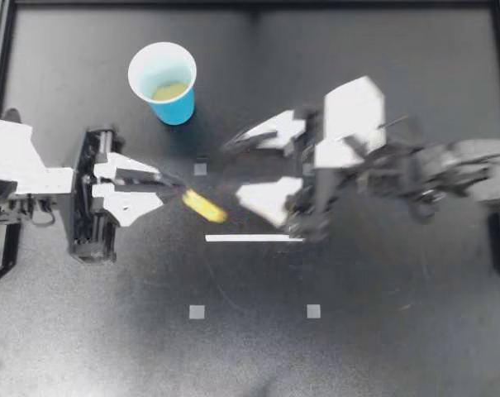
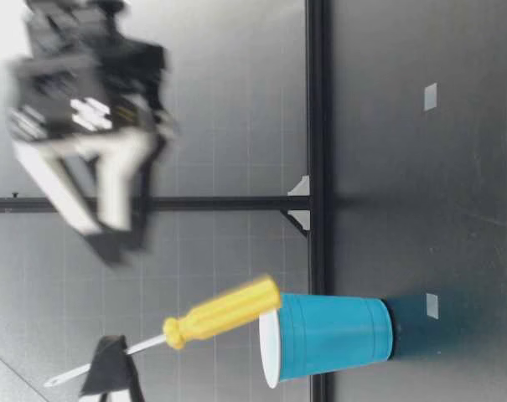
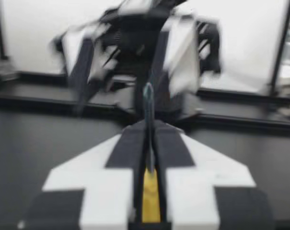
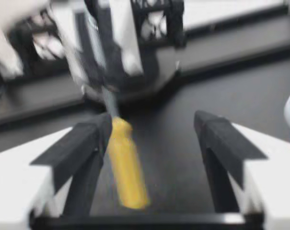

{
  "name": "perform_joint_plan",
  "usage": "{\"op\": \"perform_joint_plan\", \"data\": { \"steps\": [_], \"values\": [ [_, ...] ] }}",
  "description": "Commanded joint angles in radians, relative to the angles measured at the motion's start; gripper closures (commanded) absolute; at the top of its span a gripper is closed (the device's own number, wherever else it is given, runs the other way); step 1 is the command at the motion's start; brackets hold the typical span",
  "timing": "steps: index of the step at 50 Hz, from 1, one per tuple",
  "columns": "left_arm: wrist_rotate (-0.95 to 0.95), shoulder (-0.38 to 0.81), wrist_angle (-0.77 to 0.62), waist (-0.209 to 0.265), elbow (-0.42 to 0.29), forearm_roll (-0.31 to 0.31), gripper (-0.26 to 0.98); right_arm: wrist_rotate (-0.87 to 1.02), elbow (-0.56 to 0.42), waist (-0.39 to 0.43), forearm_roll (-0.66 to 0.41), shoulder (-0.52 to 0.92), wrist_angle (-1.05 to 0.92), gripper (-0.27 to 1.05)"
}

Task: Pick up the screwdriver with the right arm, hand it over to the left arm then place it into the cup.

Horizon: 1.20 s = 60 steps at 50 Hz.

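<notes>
Over the black table (image 1: 398, 331) you have the right gripper (image 1: 235, 171) at 3 o'clock of the left gripper (image 1: 175, 184). The right one's fingers are spread wide and grip nothing, while the left one's are pinched tight. The blue cup (image 1: 163, 83) stands upright at 12 o'clock of the left gripper's tips. What that gripper pinches is the screwdriver (image 1: 204, 206), held in the air by its metal shaft. Its yellow handle points to 4 o'clock, just beside one finger of the right gripper.
</notes>
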Motion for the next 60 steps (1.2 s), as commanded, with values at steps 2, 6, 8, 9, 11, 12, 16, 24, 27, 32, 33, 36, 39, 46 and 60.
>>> {"op": "perform_joint_plan", "data": {
  "steps": [2,6,8,9,11,12,16,24,27,32,33,36,39,46,60],
  "values": [
    [0.086,-0.02,-0.011,0.04,-0.006,-0.084,0.69,0.0,0.044,-0.012,0.003,-0.1,-0.071,0.07],
    [0.15,-0.021,-0.011,0.069,-0.012,-0.133,0.69,0.002,0.086,-0.012,0.008,-0.141,-0.095,0.07],
    [0.176,-0.021,-0.009,0.091,-0.015,-0.155,0.69,0.003,0.104,-0.012,0.011,-0.16,-0.107,0.07],
    [0.189,-0.021,-0.009,0.103,-0.018,-0.164,0.69,0.003,0.112,-0.012,0.014,-0.167,-0.109,0.07],
    [0.213,-0.021,-0.009,0.132,-0.018,-0.183,0.69,0.003,0.124,-0.012,0.017,-0.181,-0.115,0.07],
    [0.222,-0.02,-0.009,0.146,-0.018,-0.186,0.69,0.003,0.13,-0.011,0.018,-0.187,-0.117,0.07],
    [0.256,-0.017,-0.009,0.213,-0.017,-0.196,0.69,0.006,0.147,-0.012,0.02,-0.206,-0.118,0.07],
    [0.278,-0.014,-0.008,0.316,-0.008,-0.196,0.69,0.006,0.152,-0.008,0.018,-0.207,-0.118,0.07],
    [0.279,-0.009,-0.008,0.344,-0.005,-0.196,0.69,0.006,0.152,-0.006,0.018,-0.201,-0.118,0.07],
    [0.281,0.012,-0.006,0.379,-0.006,-0.198,0.69,0.006,0.15,-0.005,0.018,-0.195,-0.118,0.07],
    [0.281,0.018,-0.006,0.385,-0.008,-0.198,0.69,0.006,0.15,-0.003,0.018,-0.193,-0.118,0.07],
    [0.281,0.038,-0.005,0.402,-0.009,-0.198,0.69,0.006,0.149,-0.003,0.018,-0.192,-0.118,0.07],
    [0.278,0.064,-0.005,0.413,-0.015,-0.199,0.69,0.006,0.149,-0.002,0.018,-0.192,-0.118,0.07],
    [0.261,0.118,-0.003,0.417,-0.032,-0.209,0.64,0.006,0.149,0.006,0.017,-0.192,-0.118,0.08],
    [0.256,0.129,0.017,0.417,-0.066,-0.209,0.19,0.006,0.152,0.017,0.017,-0.19,-0.118,0.08]
  ]
}}
